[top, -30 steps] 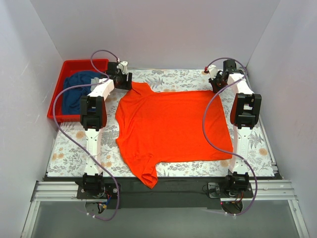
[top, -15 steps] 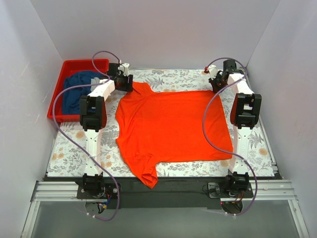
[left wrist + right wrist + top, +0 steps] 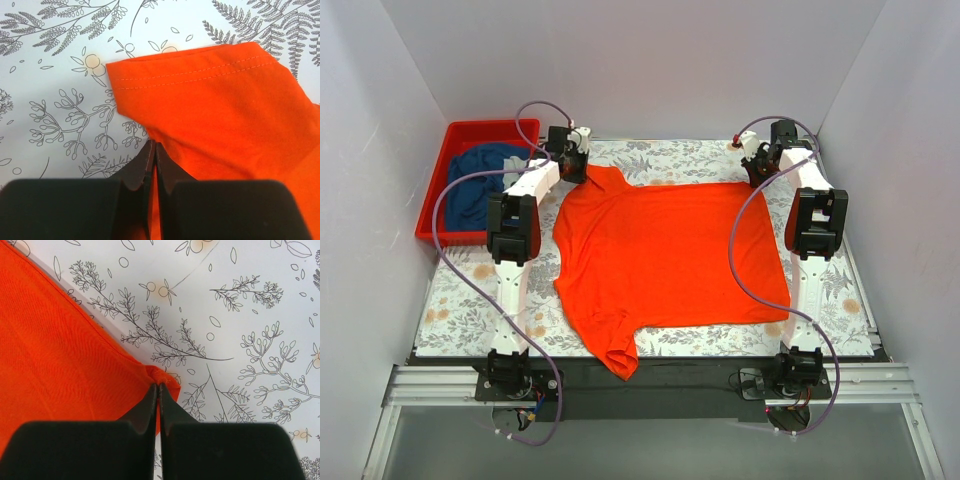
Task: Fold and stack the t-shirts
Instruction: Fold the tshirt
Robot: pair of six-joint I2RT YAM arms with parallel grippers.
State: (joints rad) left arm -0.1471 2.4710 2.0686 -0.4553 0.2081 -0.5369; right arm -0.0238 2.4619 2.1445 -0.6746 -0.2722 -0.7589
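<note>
As 2 grippers are pinching the orange-red t-shirt [image 3: 665,255], the dark blue t-shirt [image 3: 480,190] is lying in the bin

Where the 2 arm bases are sitting at the near edge of the leaf-patterned table [image 3: 460,300], 1 sleeve of the orange-red t-shirt is lying crumpled right at that edge. Beyond it, the body of the shirt is spreading mostly flat across the middle of the table, between the 2 outstretched arms.

At the far left corner of the shirt, the left gripper [image 3: 153,150] is pressing its jaws together on the cloth just below the other sleeve, whose stitched hem is lying flat on the table ahead of the fingertips. At the far right corner, the right gripper [image 3: 159,387] is likewise clamping tight on the very tip of the cloth, which is puckering into a small fold at the fingertips.

Farthest back on the left, the dark blue t-shirt is sitting rumpled inside the red bin [image 3: 470,128], well apart from the orange-red one.
</note>
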